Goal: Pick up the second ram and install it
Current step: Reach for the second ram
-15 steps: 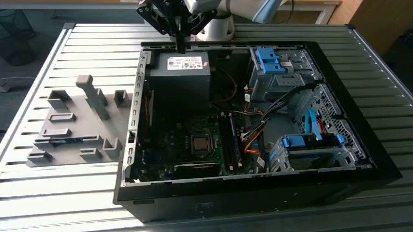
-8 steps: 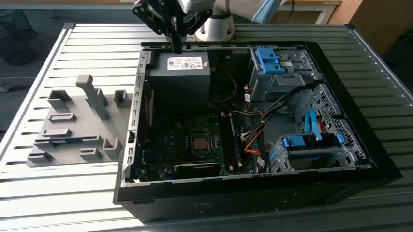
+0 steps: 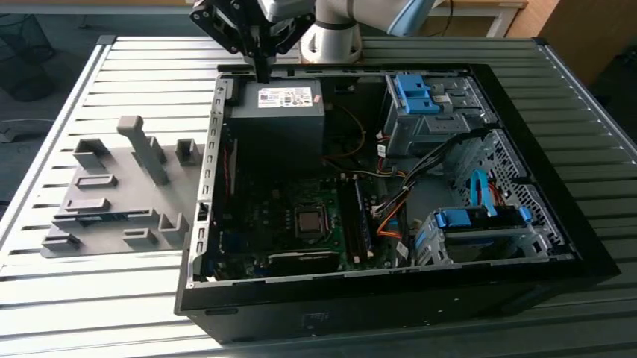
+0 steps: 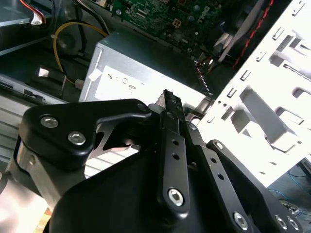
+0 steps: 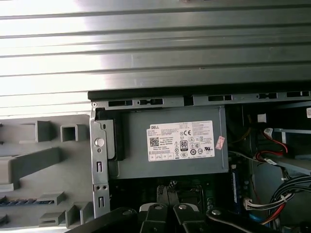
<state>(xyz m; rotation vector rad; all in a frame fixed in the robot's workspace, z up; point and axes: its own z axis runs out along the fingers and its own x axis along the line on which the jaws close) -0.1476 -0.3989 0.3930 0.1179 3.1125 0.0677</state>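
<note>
**Blue second ram (image 3: 100, 217) racked, gripper (image 3: 264, 73) over the power supply (image 3: 279, 127)**

We see the gripper at the upper middle of the exterior view, above the rear edge of the power supply, its jaws closed together and empty. What we take for the second ram lies in the grey holder rack (image 3: 124, 195) at the exterior view's left, well apart. A good pick, we judge, needs opened jaws squared to the stick's long edges, gripping mid-length.
</note>
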